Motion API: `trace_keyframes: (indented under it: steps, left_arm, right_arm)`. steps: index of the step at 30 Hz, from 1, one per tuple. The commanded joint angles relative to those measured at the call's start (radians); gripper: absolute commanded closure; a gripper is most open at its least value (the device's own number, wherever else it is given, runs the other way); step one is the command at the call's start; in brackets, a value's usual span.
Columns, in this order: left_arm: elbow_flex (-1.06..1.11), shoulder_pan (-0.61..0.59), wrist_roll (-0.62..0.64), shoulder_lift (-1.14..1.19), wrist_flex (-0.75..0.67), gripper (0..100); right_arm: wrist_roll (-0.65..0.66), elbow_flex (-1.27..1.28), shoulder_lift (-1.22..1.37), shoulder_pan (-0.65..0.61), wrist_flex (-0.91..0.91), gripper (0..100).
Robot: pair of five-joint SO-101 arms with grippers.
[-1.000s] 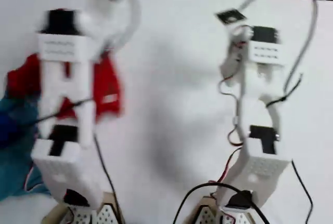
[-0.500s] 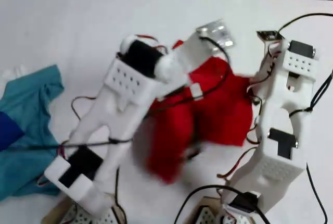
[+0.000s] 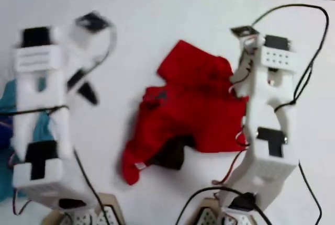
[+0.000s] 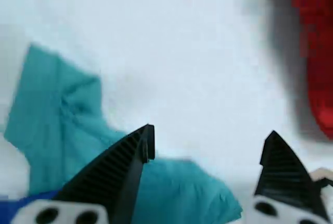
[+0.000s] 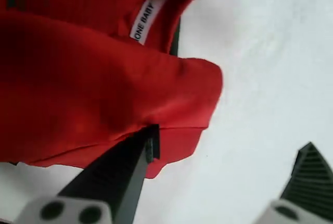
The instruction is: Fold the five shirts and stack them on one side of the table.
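the red shirt (image 3: 193, 110) lies in a crumpled heap in the middle of the white table (image 3: 157, 21). it is not folded yet. it is all bunched up, and a dark inside part shows near the bottom.

the right gripper (image 5: 231, 136) is wide open and holds nothing. it sits right at the edge of the red shirt, near a white tag (image 5: 144, 18). one black finger (image 5: 122, 169) lies by a folded-over flap of cloth. the other is out over bare table. i think it is there so it can pinch that edge and pull the shirt flat.

the left gripper (image 4: 209, 130) is open too, with nothing in it. it hangs above the teal shirt (image 4: 67, 146), which lies rumpled at the left side of the table, well apart from the red one. maybe that shirt is next.
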Motion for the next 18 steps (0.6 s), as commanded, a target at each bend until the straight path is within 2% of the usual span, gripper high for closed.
trace_keyframes:
  steps: [1, 6, 11, 14, 18]
  left_arm:
    - [0.073, -0.054, -0.014, -0.052, -0.035, 66]
    - [0.093, -0.055, 0.064, -0.052, -0.118, 66]
    - [0.091, -0.057, 0.107, -0.052, -0.121, 66]
    - [0.09, -0.086, 0.107, -0.054, -0.118, 66]
    - [0.09, -0.143, 0.104, -0.054, -0.114, 66]
  right_arm:
    - [0.008, 0.038, -0.165, -0.084, 0.007, 59.4]
    - [0.017, 0.358, -0.467, -0.263, -0.097, 59.4]
    - [0.023, 0.862, -0.777, -0.403, -0.424, 59.4]
    - [0.025, 1.011, -0.796, -0.414, -0.572, 59.4]
    - [0.046, 1.039, -0.668, -0.409, -0.674, 59.4]
